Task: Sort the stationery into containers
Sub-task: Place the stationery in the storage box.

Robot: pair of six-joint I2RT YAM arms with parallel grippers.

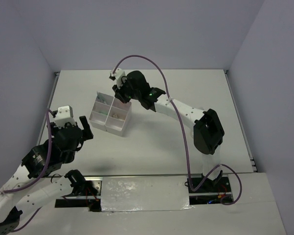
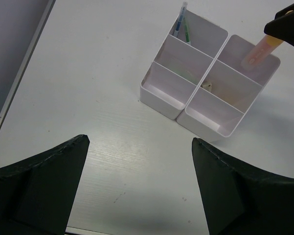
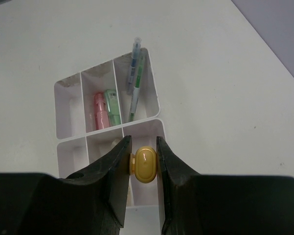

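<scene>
The containers (image 1: pixel 105 128) are two white boxes side by side, each split into three compartments; they also show in the left wrist view (image 2: pixel 162 103) and the right wrist view (image 3: pixel 68 127). My right gripper (image 1: pixel 121 98) is shut on an orange-yellow marker (image 3: pixel 146 164) and holds it upright over an end compartment; the marker also shows in the left wrist view (image 2: pixel 259 51). A pink marker (image 3: pixel 99 111) and a green marker (image 3: pixel 112 107) lie in one compartment, thin pens (image 3: pixel 135 73) in another. A small tan piece (image 2: pixel 209 86) lies in a middle compartment. My left gripper (image 2: pixel 139 142) is open and empty, near the boxes.
The table's left edge (image 2: pixel 24 73) runs beside a grey wall. A taped strip (image 1: pixel 142 193) lies along the near edge between the arm bases. The right arm (image 1: pixel 186 115) reaches across the table from the right.
</scene>
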